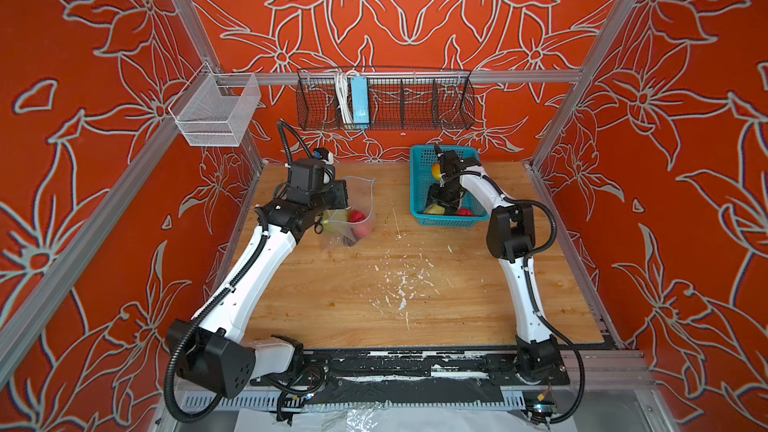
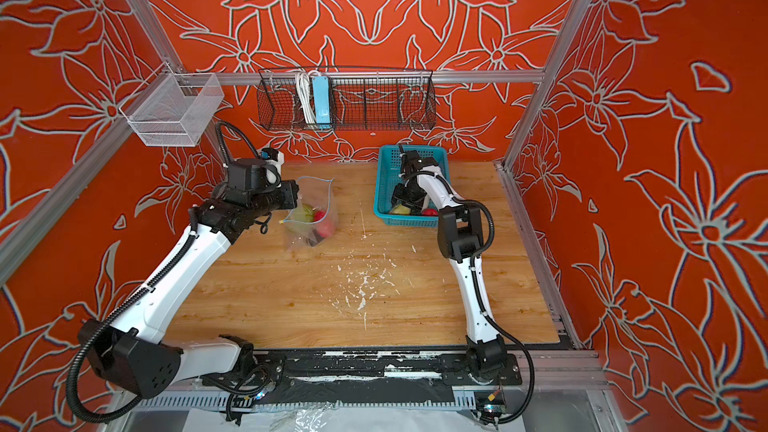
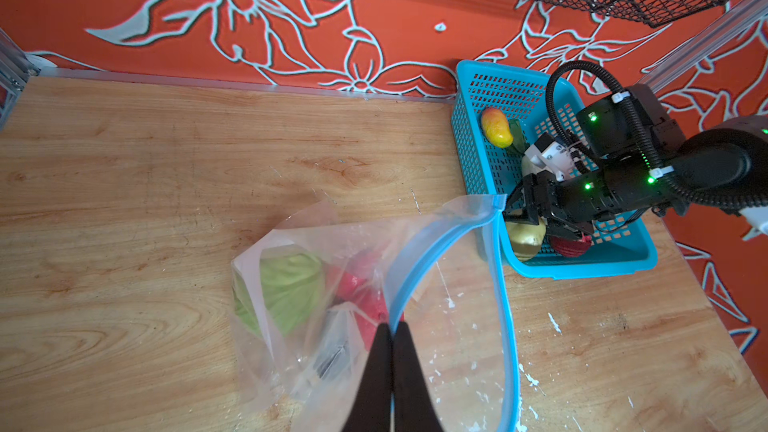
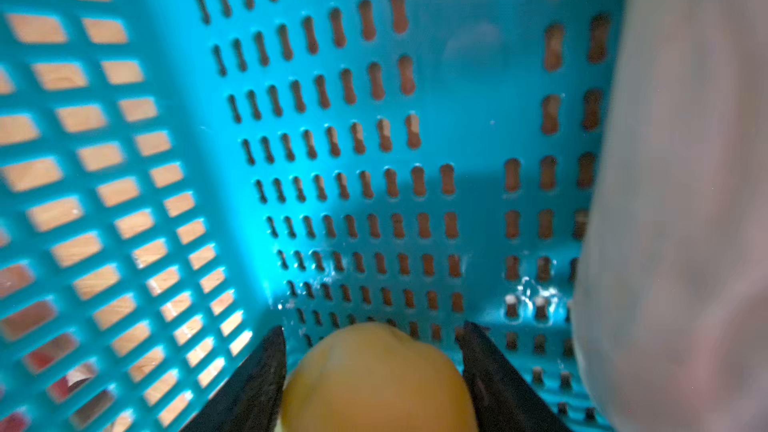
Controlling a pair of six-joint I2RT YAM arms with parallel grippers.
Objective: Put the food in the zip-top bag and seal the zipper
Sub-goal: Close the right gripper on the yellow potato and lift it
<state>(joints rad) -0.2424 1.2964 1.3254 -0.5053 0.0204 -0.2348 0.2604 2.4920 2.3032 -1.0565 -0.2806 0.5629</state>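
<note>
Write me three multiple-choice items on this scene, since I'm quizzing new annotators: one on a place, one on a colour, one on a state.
1. Where is the green cabbage?
A. in the teal basket
B. bare on the table
C. inside the zip-top bag

2. What colour is the zipper?
A. light blue
B. red
C. black

3. How is the bag's mouth?
A. zipped shut
B. held open by the left gripper
C. folded flat

Answers:
1. C, the cabbage shows through the clear plastic.
2. A, the strip round the mouth is light blue.
3. B, the shut gripper pinches one lip while the strip loops wide.
</note>
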